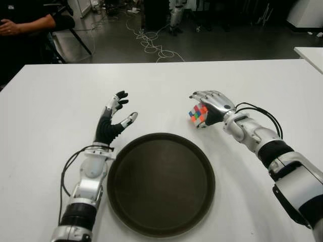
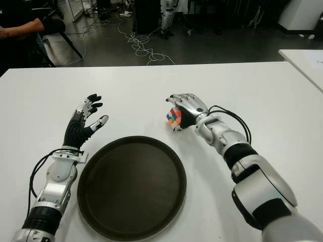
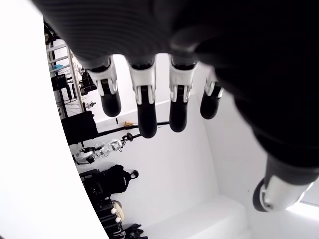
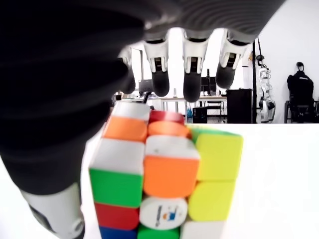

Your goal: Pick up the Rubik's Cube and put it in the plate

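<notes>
Hovering over the Rubik's Cube (image 1: 198, 114), the right hand (image 1: 212, 106) sits palm-down beyond the far right rim of the plate (image 1: 160, 184); its fingers (image 4: 160, 74) arch over the top of the cube with the thumb down along one side, as the right wrist view shows; there the fingertips hang above the cube's far edge with background showing under them, so they curl around the cube without plainly pressing on it, and whether the hand has a firm hold cannot be told; the cube shows orange, green, yellow, white and red tiles and appears at or just above the white desk (image 1: 262, 80), outside the plate and near its rim; whether it touches the desk cannot be told.

The plate is round, dark brown and shallow, lying flat on the desk between the two arms, with nothing in it.

The left hand (image 1: 114, 119) shows just beside the plate's left far rim, raised with the palm turned inward; its fingers (image 3: 144, 107) are close together and bent, holding nothing, and the thumb points toward the plate.

At the far left, beyond the desk, a person's arm (image 1: 30, 24) in a dark sleeve is visible; cables (image 1: 151, 43) lie on the floor (image 1: 227, 43) behind the desk.
</notes>
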Tool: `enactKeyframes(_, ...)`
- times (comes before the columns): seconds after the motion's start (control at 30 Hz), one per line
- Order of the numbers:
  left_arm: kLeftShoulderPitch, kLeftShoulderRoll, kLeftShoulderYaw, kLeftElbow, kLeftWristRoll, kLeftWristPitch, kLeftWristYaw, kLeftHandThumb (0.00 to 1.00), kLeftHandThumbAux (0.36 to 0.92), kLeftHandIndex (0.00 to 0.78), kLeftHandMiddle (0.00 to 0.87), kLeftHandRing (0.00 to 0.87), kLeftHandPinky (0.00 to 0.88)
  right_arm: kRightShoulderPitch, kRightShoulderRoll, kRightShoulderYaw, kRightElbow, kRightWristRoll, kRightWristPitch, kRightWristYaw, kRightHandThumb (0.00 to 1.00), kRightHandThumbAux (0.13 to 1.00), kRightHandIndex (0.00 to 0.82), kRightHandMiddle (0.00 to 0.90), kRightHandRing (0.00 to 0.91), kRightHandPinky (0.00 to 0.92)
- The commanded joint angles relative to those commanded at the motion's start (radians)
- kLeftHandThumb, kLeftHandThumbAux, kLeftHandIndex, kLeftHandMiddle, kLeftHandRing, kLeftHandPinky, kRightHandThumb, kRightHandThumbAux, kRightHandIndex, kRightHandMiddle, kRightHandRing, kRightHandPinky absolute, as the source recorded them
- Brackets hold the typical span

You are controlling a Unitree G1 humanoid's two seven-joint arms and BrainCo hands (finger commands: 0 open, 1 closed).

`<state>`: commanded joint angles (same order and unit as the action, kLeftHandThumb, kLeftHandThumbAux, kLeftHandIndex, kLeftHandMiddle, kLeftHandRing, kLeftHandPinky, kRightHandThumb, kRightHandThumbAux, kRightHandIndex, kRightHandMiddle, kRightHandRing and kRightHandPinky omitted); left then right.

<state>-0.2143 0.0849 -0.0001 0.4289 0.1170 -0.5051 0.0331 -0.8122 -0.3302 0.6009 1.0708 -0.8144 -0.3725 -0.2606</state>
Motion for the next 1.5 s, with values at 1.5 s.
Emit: enactKeyframes(1.5,-0.009,0.005,0.002,0.020,0.010,-0.018,0.018,0.079,0.611,0.106,0.173,0.145,0.076,-0.069,0.014,0.101,0.130,-0.036,0.007,0.104,0.000,0.779,0.000,0.000,0.000,0.000)
